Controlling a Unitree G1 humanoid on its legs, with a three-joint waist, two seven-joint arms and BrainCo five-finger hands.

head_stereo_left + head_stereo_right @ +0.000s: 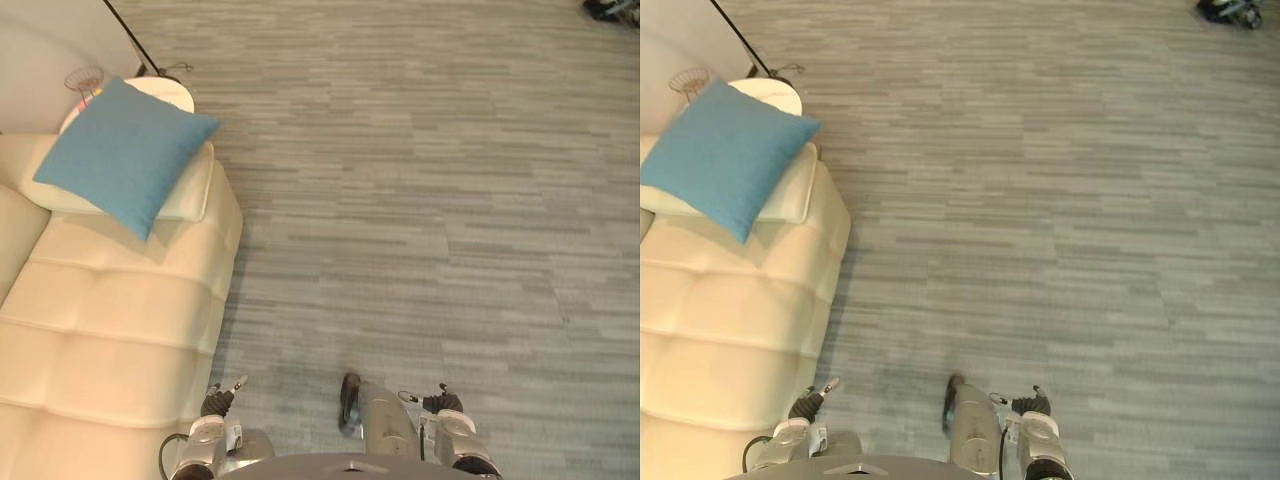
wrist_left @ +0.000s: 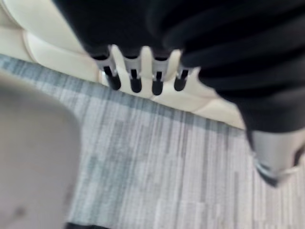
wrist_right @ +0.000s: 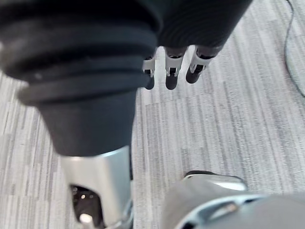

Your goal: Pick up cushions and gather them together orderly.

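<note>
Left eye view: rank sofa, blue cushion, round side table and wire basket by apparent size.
1. sofa, cut off by the frame
2. blue cushion
3. round side table, partly hidden behind the cushion
4. wire basket

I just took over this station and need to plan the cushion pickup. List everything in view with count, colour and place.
blue cushion: one, blue, leaning on the cream armrest at the sofa's far end
armrest: one, cream, under the blue cushion
sofa: one, cream, tufted, on the robot's left
side table: one, round, white top, beyond the sofa
wire basket: one, thin wire, at the side table; contents too small to tell
black pole: one, slanting by the table
dark object: one, far right on the floor, too small to identify
floor: grey striped carpet
left hand: fingers straight, empty, beside the sofa's front
right hand: fingers straight, empty, over the carpet
</note>
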